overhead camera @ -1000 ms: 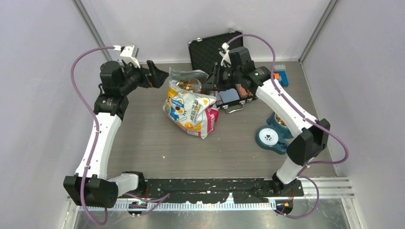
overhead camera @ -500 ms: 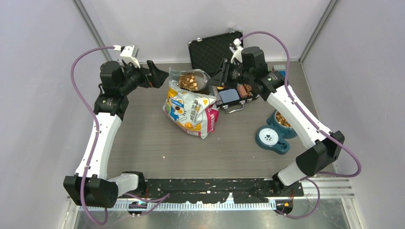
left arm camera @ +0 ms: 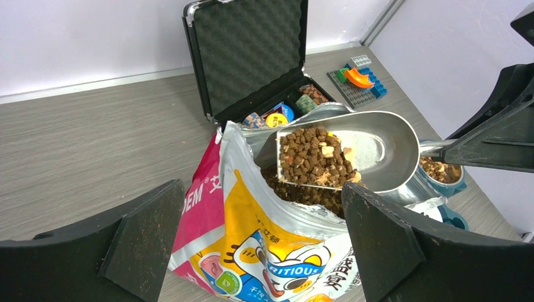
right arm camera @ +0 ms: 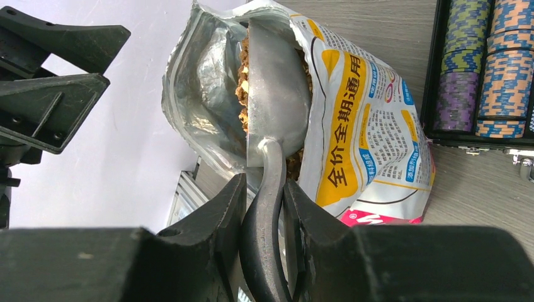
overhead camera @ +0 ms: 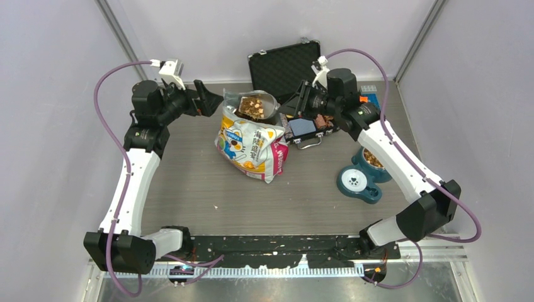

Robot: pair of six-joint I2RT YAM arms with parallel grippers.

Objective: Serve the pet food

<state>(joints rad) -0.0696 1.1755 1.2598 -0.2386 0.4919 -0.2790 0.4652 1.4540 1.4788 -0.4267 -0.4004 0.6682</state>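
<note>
my right pincer (right arm camera: 264, 196) clamped on silver metal scoop (left arm camera: 380, 150) of brown kibble (left arm camera: 313, 157), left pincer (overhead camera: 211, 99) gaping wide; grey woodgrain tabletop (overhead camera: 201, 182), pale walls (overhead camera: 214, 31).

A scoop (overhead camera: 257, 104) full of kibble (overhead camera: 253, 108) hangs over the open mouth of the bag (overhead camera: 252, 145), which stands mid-bench (overhead camera: 201, 182). The right fingers (overhead camera: 301, 100) hold its handle. The left fingers (overhead camera: 210, 99) are just left of the bag. A blue bowl (overhead camera: 356, 182) sits nearer, on the right.

Metal scoop (left arm camera: 384, 148) of pet food (left arm camera: 315, 157) over bag (overhead camera: 252, 141), case (overhead camera: 280, 63) behind, tabletop (overhead camera: 189, 182) open nearer
</note>
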